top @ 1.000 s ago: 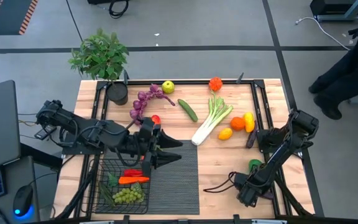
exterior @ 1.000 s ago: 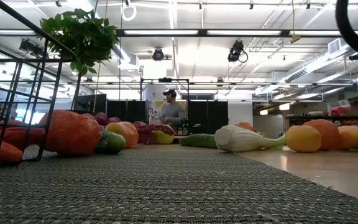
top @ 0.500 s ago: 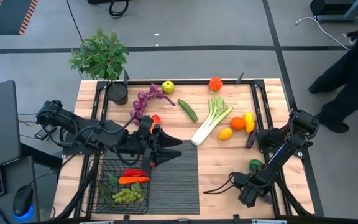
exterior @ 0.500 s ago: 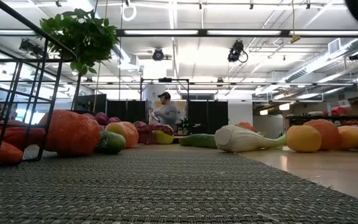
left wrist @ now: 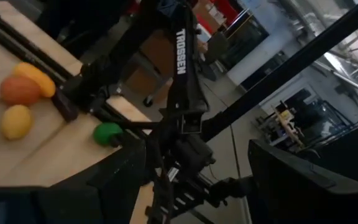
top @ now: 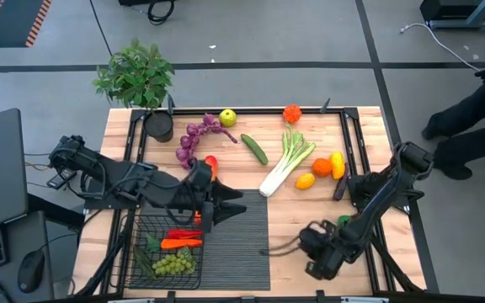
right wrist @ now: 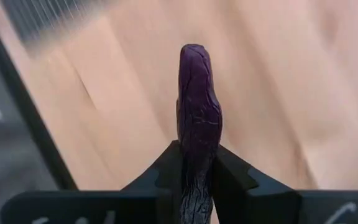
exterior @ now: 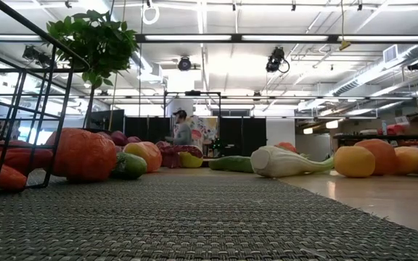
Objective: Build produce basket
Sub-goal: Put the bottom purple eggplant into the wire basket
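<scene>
Right fingers [right wrist: 199, 171] have closed on eggplant [right wrist: 198, 112].

Two arms over the table.
Right gripper [right wrist: 197, 163] near the table's front right, fingers [right wrist: 166, 171] clamped on a purple eggplant [right wrist: 197, 118]; left gripper [top: 226, 202] reaching toward mid-table, fingers spread, holding nothing.

Glossy purple eggplant [right wrist: 197, 106] (faintly veined) between black fingers [right wrist: 238, 177]; black mesh basket [top: 141, 225]; ribbed grey mat [top: 238, 240].
</scene>
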`<state>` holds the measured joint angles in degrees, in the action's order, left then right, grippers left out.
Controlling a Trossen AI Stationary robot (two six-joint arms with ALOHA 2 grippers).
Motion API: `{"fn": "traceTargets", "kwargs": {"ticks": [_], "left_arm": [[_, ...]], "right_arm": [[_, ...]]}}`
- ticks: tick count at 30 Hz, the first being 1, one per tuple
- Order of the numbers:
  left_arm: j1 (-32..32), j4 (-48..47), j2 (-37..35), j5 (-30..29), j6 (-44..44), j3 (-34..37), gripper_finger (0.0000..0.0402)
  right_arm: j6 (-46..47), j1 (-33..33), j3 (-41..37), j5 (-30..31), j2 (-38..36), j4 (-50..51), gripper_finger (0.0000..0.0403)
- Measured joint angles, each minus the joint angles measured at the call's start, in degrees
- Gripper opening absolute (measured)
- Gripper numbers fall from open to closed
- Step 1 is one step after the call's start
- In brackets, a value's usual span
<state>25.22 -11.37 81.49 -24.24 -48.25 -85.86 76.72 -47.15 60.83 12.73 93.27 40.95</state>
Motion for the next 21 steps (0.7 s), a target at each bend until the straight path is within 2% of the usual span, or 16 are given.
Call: {"fn": "traceTargets", "kwargs": {"ticks": [5, 8, 14, 17, 21], "left_arm": [[-0.63, 2.38, 0.00, -0.22, 0.54, 0.00, 0.0288], [-0.55, 2.49, 0.58, -0.30, -1.01, -0.04, 0.0288], [0.14, 2.44, 0.86, 0.11, -1.58, 0.00, 0.0288], [0.08, 1.90, 0.99, 0.10, -1.00, 0.00, 0.0288], [-0.34, -2.06, 2.27, -1.01, 1.36, -0.09, 0.0288]], "right_arm": [[-1.28, 3.49, 5.62, 13.82, -3.66, -0.25, 0.0069], [-3.98, 6.22, 8.23, 19.13, -5.52, -0.27, 0.0069], [-6.08, 13.06, 10.95, 22.91, -9.32, -1.45, 0.0069], [-7.17, 15.85, 11.50, 24.26, -11.51, -4.86, 0.0069], [-13.21, 18.85, 11.50, 26.84, -13.76, -11.62, 0.0069]]}}
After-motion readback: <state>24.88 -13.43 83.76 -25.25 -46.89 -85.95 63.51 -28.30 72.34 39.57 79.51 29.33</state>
